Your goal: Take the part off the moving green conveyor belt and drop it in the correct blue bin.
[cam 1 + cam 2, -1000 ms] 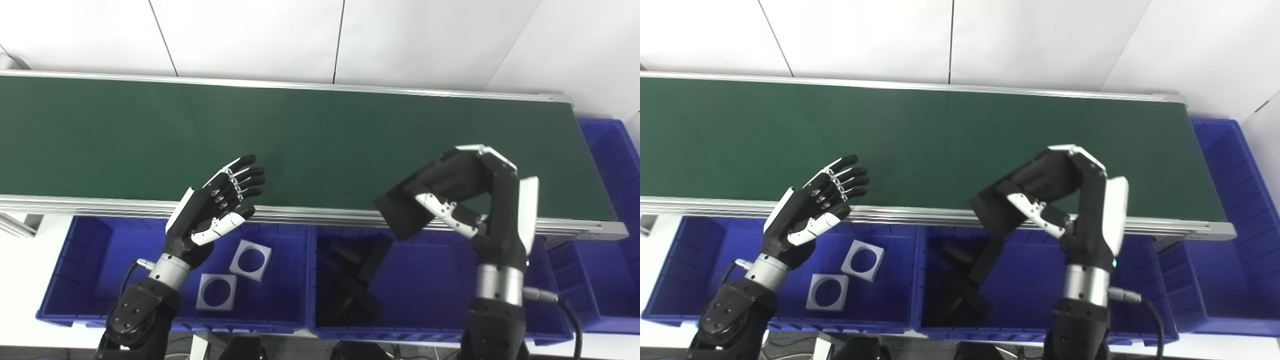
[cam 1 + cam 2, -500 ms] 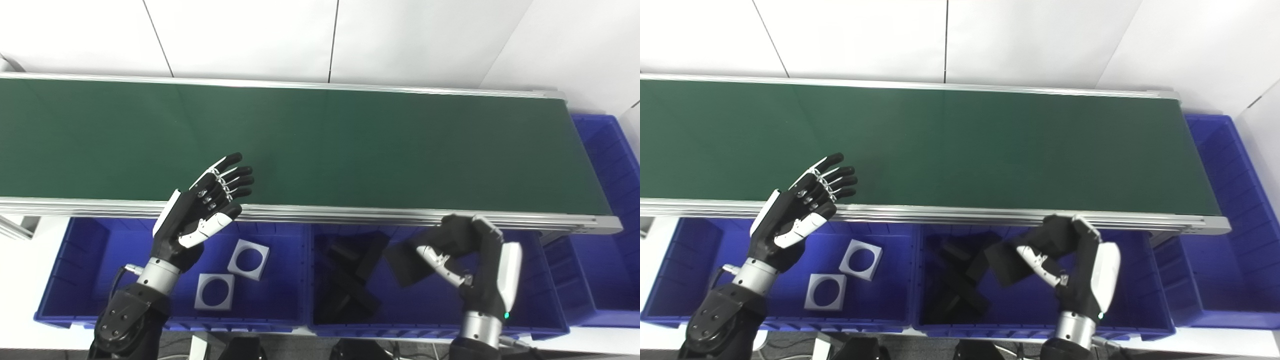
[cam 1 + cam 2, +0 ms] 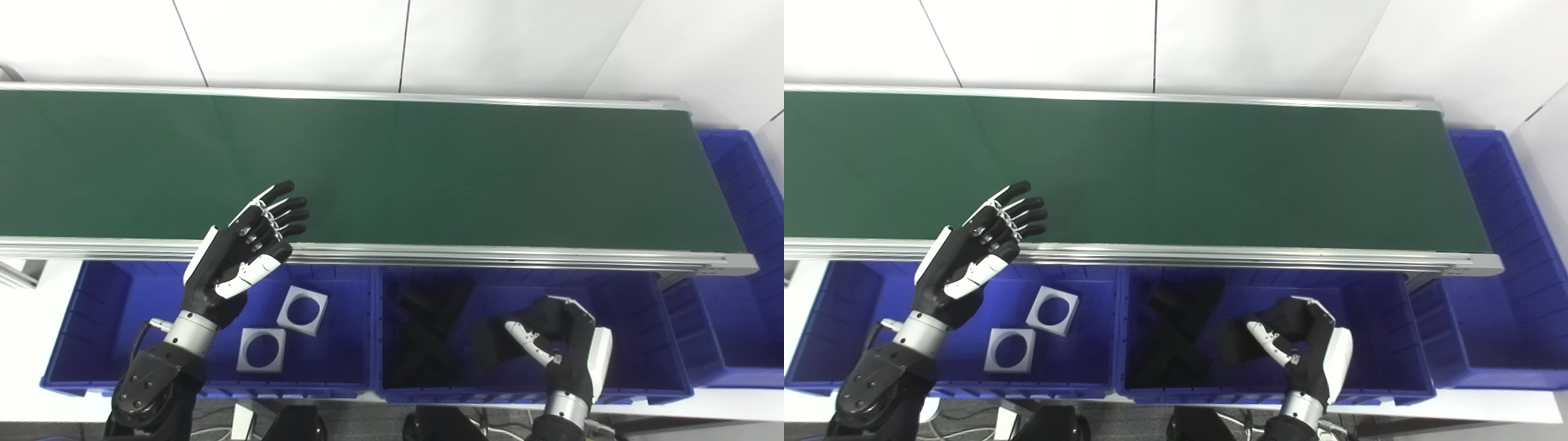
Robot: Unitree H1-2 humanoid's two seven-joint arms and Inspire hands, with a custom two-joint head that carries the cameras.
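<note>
Lower right of the frame: our right hand (image 3: pixel 554 346) grips the black part (image 3: pixel 493 343) low inside the middle blue bin (image 3: pixel 643 324), beside other black parts (image 3: pixel 429 337). We judge release due; spread the fingers fully, then lift straight up clear of the wall. Our left hand (image 3: pixel 245 257) waits open at the bare green conveyor belt (image 3: pixel 429 171); grey square rings (image 3: pixel 282 331) lie in the left bin (image 3: pixel 98 324), white walls behind.

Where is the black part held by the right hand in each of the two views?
Left eye view: the black part is lower right of centre, inside the middle blue bin.
Right eye view: the black part is lower centre, a little right.
Shared landmark: the pile of black parts lies just to its left in that bin.
</note>
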